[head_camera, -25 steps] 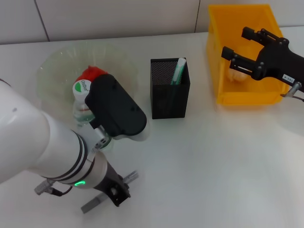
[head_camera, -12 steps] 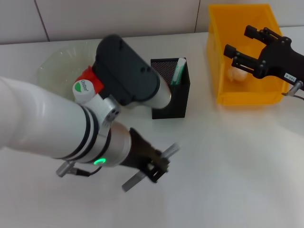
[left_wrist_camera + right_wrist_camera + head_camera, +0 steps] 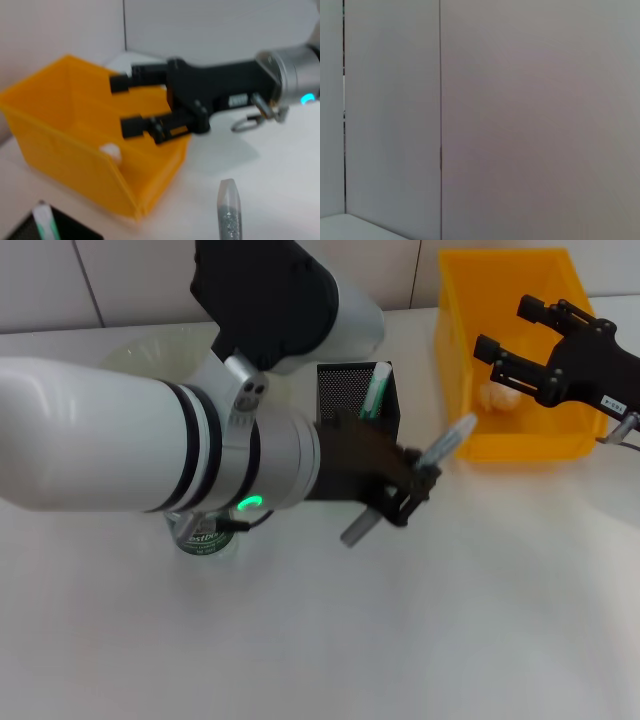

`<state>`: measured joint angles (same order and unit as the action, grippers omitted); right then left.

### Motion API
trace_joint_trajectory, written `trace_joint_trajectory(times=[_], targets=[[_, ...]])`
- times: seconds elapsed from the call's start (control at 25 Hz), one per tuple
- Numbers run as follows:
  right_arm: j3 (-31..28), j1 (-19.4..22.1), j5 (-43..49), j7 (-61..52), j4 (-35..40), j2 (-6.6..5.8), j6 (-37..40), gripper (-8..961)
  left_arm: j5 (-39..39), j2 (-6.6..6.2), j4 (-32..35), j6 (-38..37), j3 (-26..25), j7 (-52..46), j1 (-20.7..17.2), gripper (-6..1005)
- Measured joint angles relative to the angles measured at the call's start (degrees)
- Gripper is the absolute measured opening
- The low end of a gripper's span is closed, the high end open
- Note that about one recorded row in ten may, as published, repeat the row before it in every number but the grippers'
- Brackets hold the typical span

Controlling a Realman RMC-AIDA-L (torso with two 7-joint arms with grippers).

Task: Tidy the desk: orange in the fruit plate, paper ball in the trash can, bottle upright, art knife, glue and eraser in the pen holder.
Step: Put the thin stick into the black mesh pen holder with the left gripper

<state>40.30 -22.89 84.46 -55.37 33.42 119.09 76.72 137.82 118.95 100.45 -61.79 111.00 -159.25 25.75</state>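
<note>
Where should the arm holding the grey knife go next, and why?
Probably a little back toward the black mesh pen holder, tipping the knife upright over its opening. The left gripper holds the grey art knife slanted, beside the holder, above the white table, so it is not yet inside. The right gripper hangs open over the yellow plastic bin.

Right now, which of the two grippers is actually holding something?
The left gripper, beside the pen holder, shut on the grey art knife. The right gripper hangs open and empty over the yellow bin.
</note>
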Motion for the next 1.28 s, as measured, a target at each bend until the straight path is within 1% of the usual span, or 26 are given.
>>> trace_joint_trajectory(times=[0.08, 0.12, 0.16, 0.2, 0.24, 0.44, 0.48, 0.52, 0.6, 0.64, 0.68, 0.72, 0.8, 0.84, 0.88, 0.92, 1.04, 1.12, 1.16, 1.28], targets=[[0.01, 0.1, 0.0, 0.0, -0.01, 0.0, 0.0, 789, -0.05, -0.03, -0.35, 2.77, 0.01, 0.85, -0.52, 146], [0.02, 0.12, 0.0, 0.0, -0.01, 0.0, 0.0, 789, -0.05, -0.03, -0.35, 2.77, 0.01, 0.85, -0.52, 146], [0.03, 0.14, 0.0, 0.0, -0.02, 0.0, 0.02, 789, -0.15, -0.04, -0.54, 4.55, -0.01, 1.52, -0.93, 146], [0.03, 0.14, 0.0, 0.0, -0.02, 0.0, 0.09, 789, -0.48, -0.06, -1.0, 8.65, -0.11, 3.04, -2.0, 146], [0.03, 0.14, 0.0, 0.0, -0.02, 0.0, 0.2, 789, -0.54, -0.07, -1.11, 9.4, -0.11, 3.28, -2.17, 146], [0.0, 0.24, 0.0, -0.01, -0.03, 0.0, 0.51, 789, -0.86, -0.07, -4.01, 18.75, 0.49, 4.7, -3.23, 147], [-0.02, 0.27, 0.0, -0.01, -0.03, 0.0, 0.55, 789, -0.86, -0.07, -4.01, 18.75, 0.49, 4.7, -3.23, 147], [-0.02, 0.29, 0.0, -0.02, -0.03, 0.0, 0.62, 789, -0.94, -0.03, -6.2, 22.72, 1.16, 4.72, -3.1, 147], [-0.03, 0.31, 0.0, -0.01, -0.03, 0.0, 0.66, 789, -0.95, 0.0, -8.03, 25.89, 1.9, 4.73, -2.91, 147], [-0.03, 0.32, 0.0, -0.01, -0.03, 0.0, 0.66, 789, -0.95, 0.0, -8.03, 25.89, 1.9, 4.73, -2.91, 147], [-0.04, 0.35, 0.0, -0.02, -0.03, 0.0, 0.67, 789, -0.96, 0.01, -9.13, 28.28, 2.39, 4.73, -2.82, 147], [-0.05, 0.44, 0.0, -0.02, -0.03, 0.0, 0.68, 789, -0.97, 0.03, -11.14, 32.76, 3.37, 4.74, -2.83, 147], [-0.06, 0.66, 0.0, -0.15, 0.14, 0.0, 0.69, 789, -0.98, 0.04, -12.05, 35.16, 3.9, 4.74, -2.94, 147], [-0.06, 0.72, 0.0, -0.26, 0.21, 0.0, 0.7, 789, -0.98, 0.04, -12.05, 35.16, 3.9, 4.74, -2.94, 147], [-0.06, 0.78, 0.0, -0.33, 0.27, 0.0, 0.71, 789, -0.98, 0.06, -13.84, 39.85, 4.93, 4.74, -3.17, 147], [-0.06, 0.83, 0.0, -0.38, 0.3, 0.0, 0.71, 789, -0.98, 0.06, -13.84, 39.85, 4.93, 4.74, -3.17, 147], [-0.06, 0.98, 0.0, -0.45, 0.32, 0.0, 0.72, 789, -0.98, 0.14, -16.62, 45.45, 6.26, 4.53, -3.28, 146], [-0.06, 1.03, 0.0, -0.46, 0.33, 0.0, 0.71, 789, -0.98, 0.16, -17.33, 46.55, 6.56, 4.39, -3.28, 144], [-0.05, 1.05, 0.0, -0.48, 0.33, 0.0, 0.72, 789, -2.32, 0.24, -20.19, 50.68, 7.37, 3.99, -3.11, 143], [-0.05, 1.1, 0.0, -0.54, 0.33, 0.0, 0.72, 789, -3.61, 0.25, -21.57, 52.53, 7.75, 3.99, -3.03, 143]])
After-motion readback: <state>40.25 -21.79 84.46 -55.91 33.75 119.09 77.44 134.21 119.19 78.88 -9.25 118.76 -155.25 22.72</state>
